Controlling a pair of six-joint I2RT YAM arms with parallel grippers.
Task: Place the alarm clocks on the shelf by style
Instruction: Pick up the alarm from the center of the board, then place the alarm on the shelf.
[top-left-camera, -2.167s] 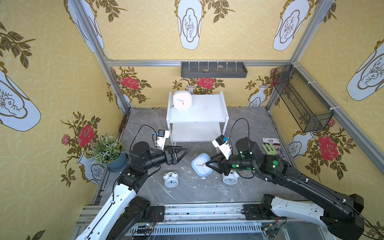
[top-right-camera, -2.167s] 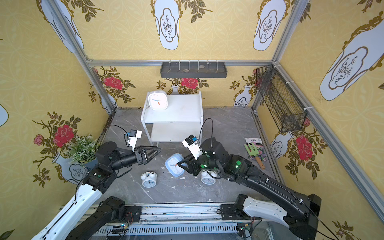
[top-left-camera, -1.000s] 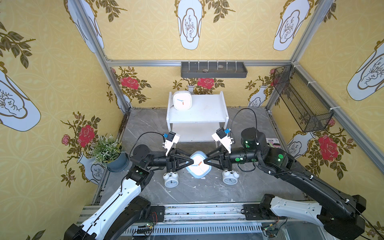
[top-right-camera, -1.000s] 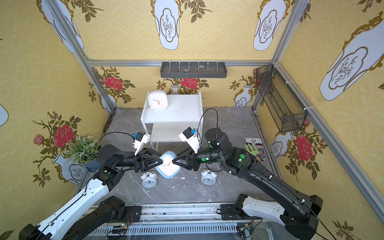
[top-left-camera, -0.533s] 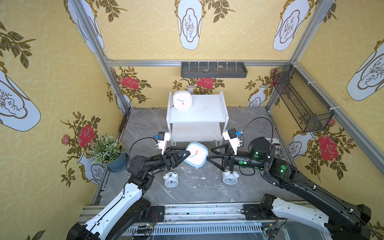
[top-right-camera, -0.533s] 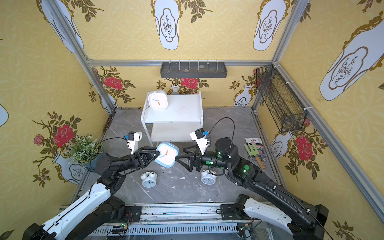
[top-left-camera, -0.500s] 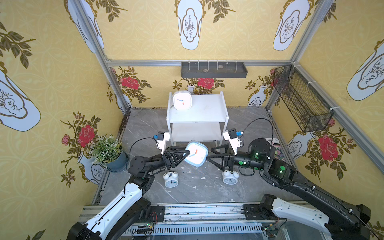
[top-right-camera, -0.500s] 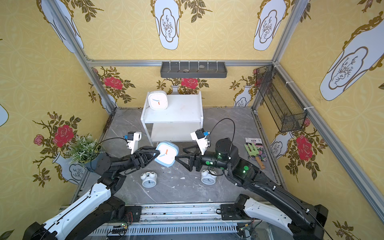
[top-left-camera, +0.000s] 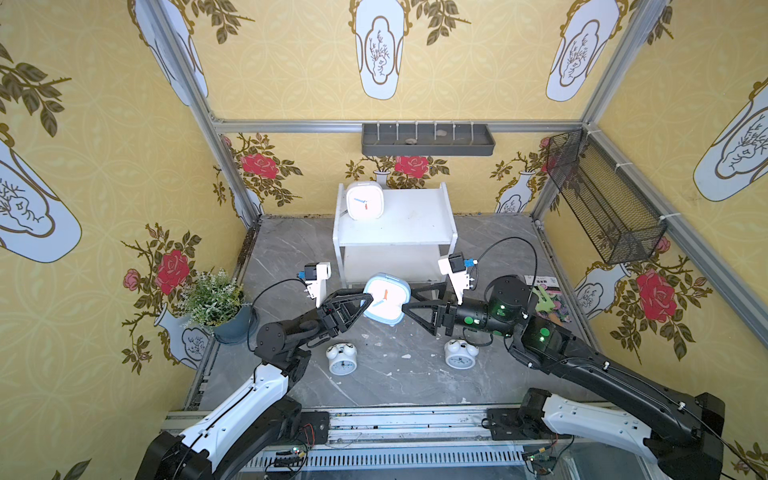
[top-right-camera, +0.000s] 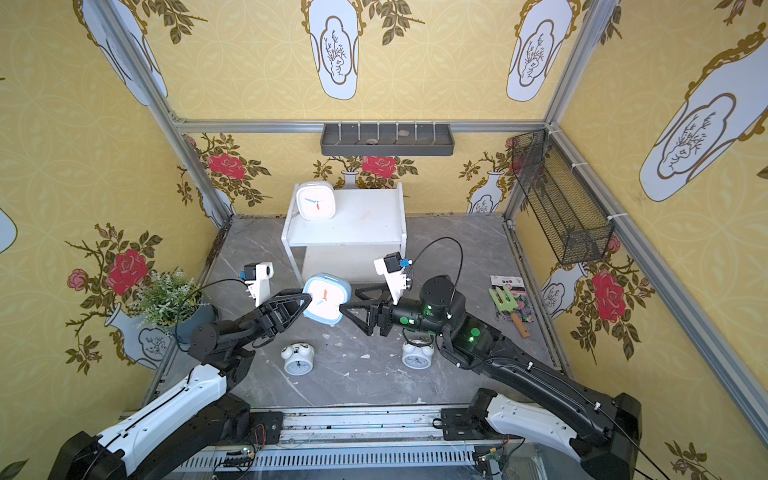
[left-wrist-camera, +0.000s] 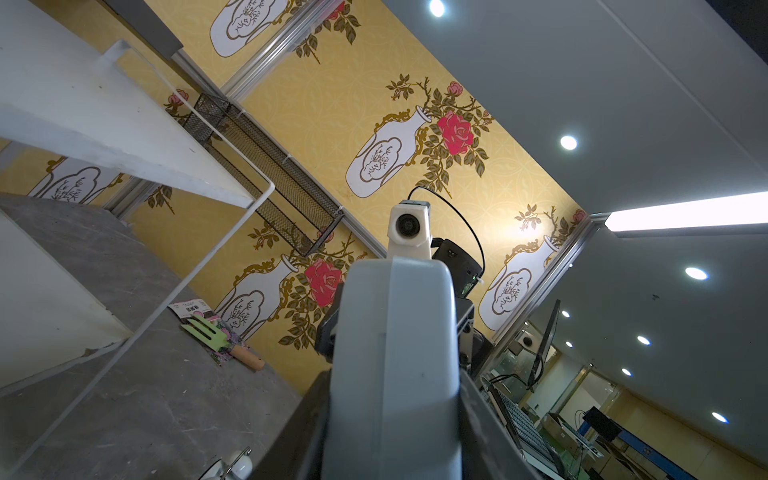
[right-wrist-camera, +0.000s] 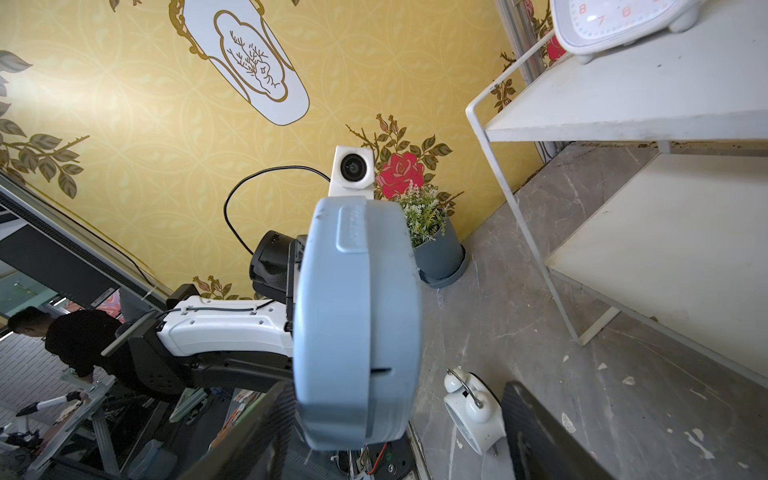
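As my L gripper (top-left-camera: 367, 296) clamps the light blue clock (top-left-camera: 386, 298) off the floor, just in front of the shelf (top-left-camera: 415, 226), a top view shows my R gripper (top-left-camera: 408, 300) w/ jaws apart at its other side. L wrist: clock's (left-wrist-camera: 395, 353) edge fills centre. R wrist: fingers (right-wrist-camera: 540, 440) spread wide either side of clock (right-wrist-camera: 357, 324).

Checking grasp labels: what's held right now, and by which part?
The left tool grips the light blue alarm clock by its edge, pinching front and back; the right tool is open, holding nothing.
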